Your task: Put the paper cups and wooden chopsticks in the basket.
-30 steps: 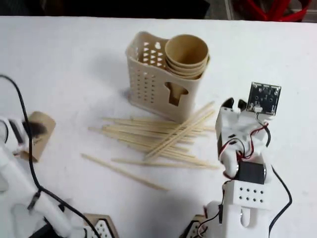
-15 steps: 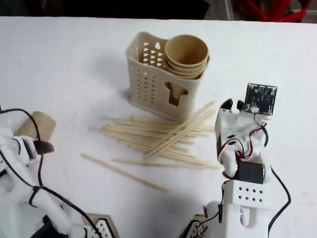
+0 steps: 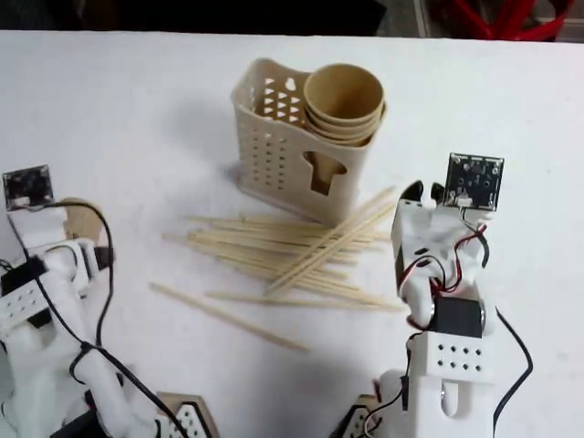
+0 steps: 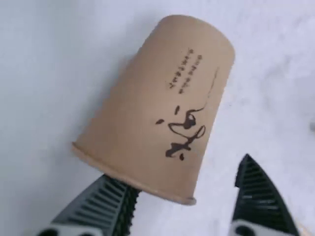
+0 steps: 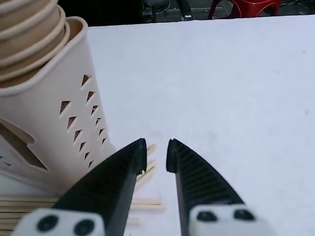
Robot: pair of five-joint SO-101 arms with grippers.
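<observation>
A brown paper cup [image 4: 162, 103] lies on its side on the white table, its rim towards my left gripper [image 4: 189, 179]. That gripper is open, one finger on each side of the rim. In the high view the cup [image 3: 84, 217] peeks out beside the left arm. The cream basket [image 3: 292, 151] stands upright at the back with a stack of paper cups [image 3: 345, 96] in it. Several wooden chopsticks [image 3: 292, 257] lie scattered in front of it. My right gripper [image 5: 156, 145] hovers just right of the basket [image 5: 47, 113], slightly open and holding nothing, over some chopstick ends [image 5: 147, 169].
The right arm [image 3: 443, 292] stands beside the right end of the chopstick pile. Bare white table stretches to the right of the basket. A dark area and red chair legs [image 5: 246, 7] lie beyond the table's far edge.
The left arm has swung over the lying cup, so its wrist camera now sits above it. The right arm has shifted slightly left towards the basket.
</observation>
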